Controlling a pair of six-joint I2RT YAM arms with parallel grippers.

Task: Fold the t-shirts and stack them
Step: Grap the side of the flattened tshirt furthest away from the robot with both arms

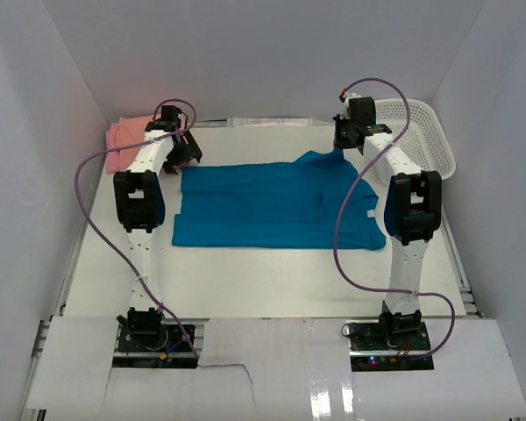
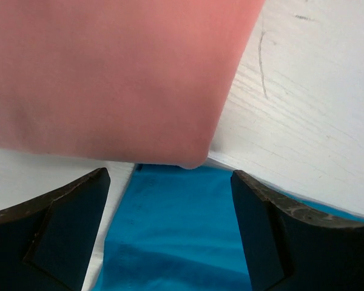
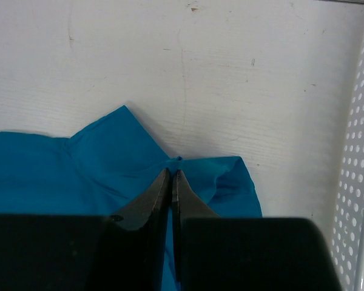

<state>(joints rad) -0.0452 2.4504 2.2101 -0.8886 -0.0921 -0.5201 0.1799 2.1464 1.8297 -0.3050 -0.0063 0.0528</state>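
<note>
Right wrist: right claw pinches teal t-shirt edge; left claw spread.

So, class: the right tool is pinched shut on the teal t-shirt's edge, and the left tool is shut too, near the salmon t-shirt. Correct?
One slip: the left tool is open, its jaws wide apart, as the left wrist view shows. The right tool is indeed shut on the edge of the teal t-shirt, and the salmon t-shirt lies near the left tool.
</note>
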